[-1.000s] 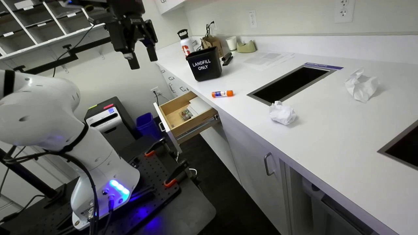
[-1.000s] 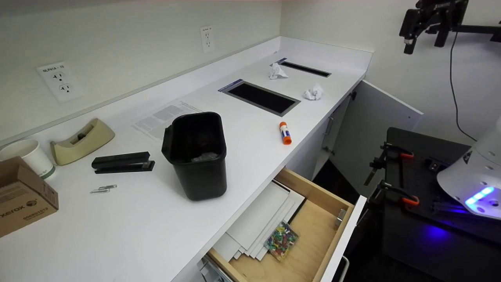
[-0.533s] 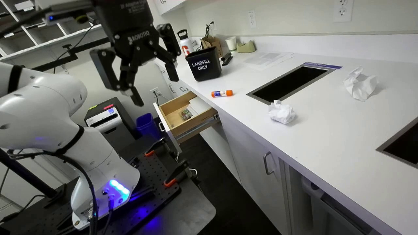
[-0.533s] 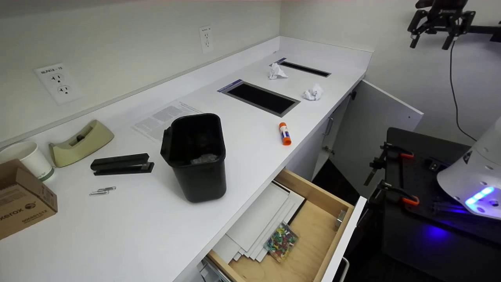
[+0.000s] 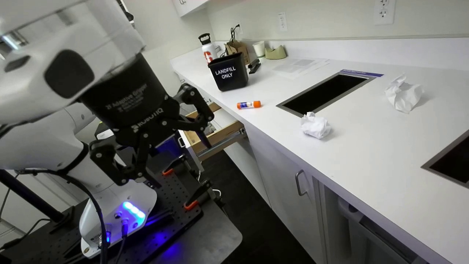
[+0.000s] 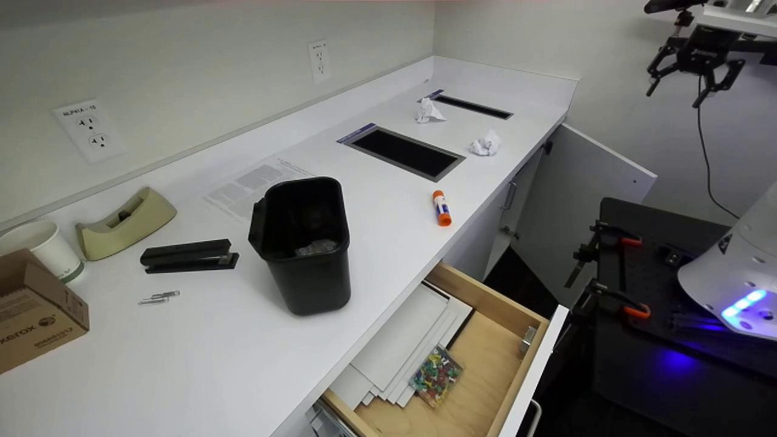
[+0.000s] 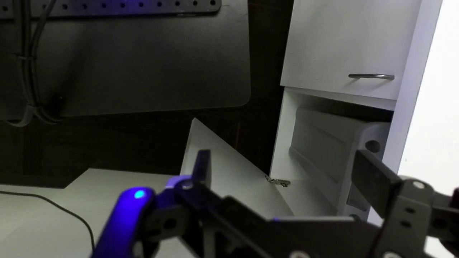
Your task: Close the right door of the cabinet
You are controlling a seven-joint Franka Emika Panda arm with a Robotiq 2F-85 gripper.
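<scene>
The white cabinet (image 5: 282, 176) runs under a white countertop. Its right door (image 6: 583, 188) stands wide open in an exterior view, swung out from the far end. In the wrist view the door (image 7: 229, 161) angles away from a hinge, beside an open compartment holding a grey bin (image 7: 319, 143). The closed door beside it has a silver bar handle (image 5: 300, 183). My gripper (image 5: 182, 164) is open and empty, tilted, in front of the cabinet above the black robot table. It also shows at the upper right (image 6: 674, 100), apart from the door. The door is out of view in the exterior view nearer my arm.
A wooden drawer (image 6: 491, 340) is pulled out of the cabinet. Clamps (image 5: 198, 194) stick out at the table's edge (image 5: 220, 234). A black bin (image 5: 229, 71), a glue stick (image 5: 249, 105) and crumpled papers (image 5: 316, 125) stand or lie on the countertop.
My gripper has come down and turned, appearing larger in one exterior view and farther right in another. It stays open. The door and drawer have not moved.
</scene>
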